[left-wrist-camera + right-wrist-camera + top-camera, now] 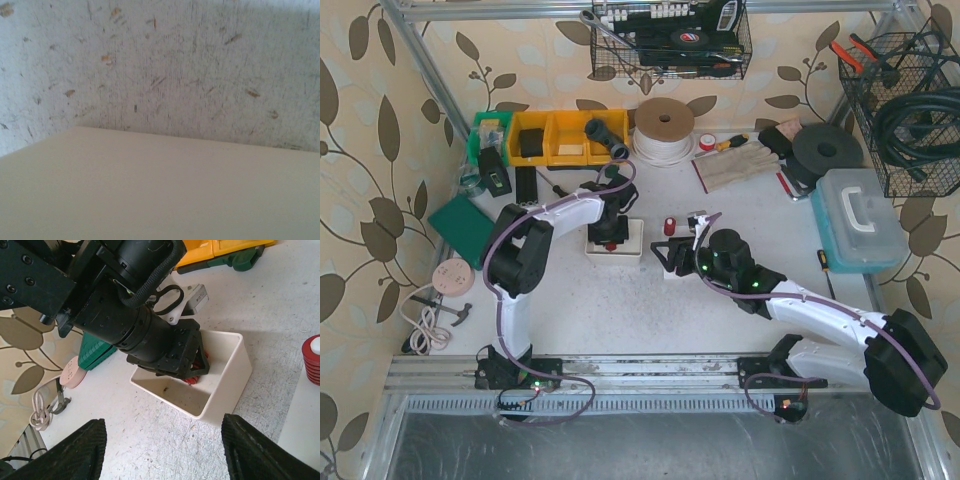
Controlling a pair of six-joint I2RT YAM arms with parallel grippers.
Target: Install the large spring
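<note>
left gripper (191, 371) tips sit inside the white tray (235, 371) over a red spring (190, 380), mostly hidden; most likely gripping it. right gripper (162, 422) released, empty.

My left arm (525, 250) rises from its base at the near left, folds at the elbow and reaches right and far. Its wrist is turned so that my left claw (192, 371) points steeply down. Whether that claw is closed I cannot tell, because the bulk of the wrist hides its tips. My right arm (820, 318) lies low, stretching from the near right toward the left and far. My right claw (162, 430) faces the left one, its two dark fingers (75, 450) spread wide with nothing between them.
</note>
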